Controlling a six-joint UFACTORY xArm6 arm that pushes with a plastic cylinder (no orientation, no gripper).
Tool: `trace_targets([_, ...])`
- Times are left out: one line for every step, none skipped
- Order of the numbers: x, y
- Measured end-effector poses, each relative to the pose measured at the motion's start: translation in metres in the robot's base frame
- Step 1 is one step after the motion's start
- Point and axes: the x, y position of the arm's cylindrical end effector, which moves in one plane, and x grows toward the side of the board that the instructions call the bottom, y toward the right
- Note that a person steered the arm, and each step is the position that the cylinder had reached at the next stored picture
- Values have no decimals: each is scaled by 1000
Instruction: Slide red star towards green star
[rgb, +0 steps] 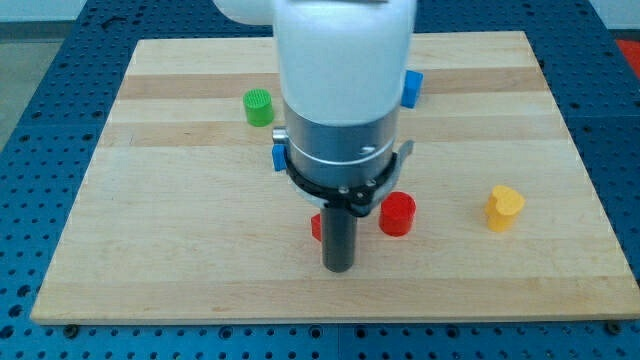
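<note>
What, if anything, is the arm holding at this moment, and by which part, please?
Nothing is held: the arm ends in a plain rod. My tip stands on the board beside a red block, largely hidden behind the rod; whether they touch cannot be told.

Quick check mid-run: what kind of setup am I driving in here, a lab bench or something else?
Most likely a robotics lab bench: a wooden board lies on a blue perforated table, with small coloured blocks on it, such as the yellow heart and red cylinder. My tip rests on the board.
</note>
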Motion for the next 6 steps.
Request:
trace_targets([-12, -3])
trace_targets([-31, -3])
trace_targets([-47, -3])
trace_targets([-53, -3])
trace_targets([-71, -2])
trace_targets([-73, -2])
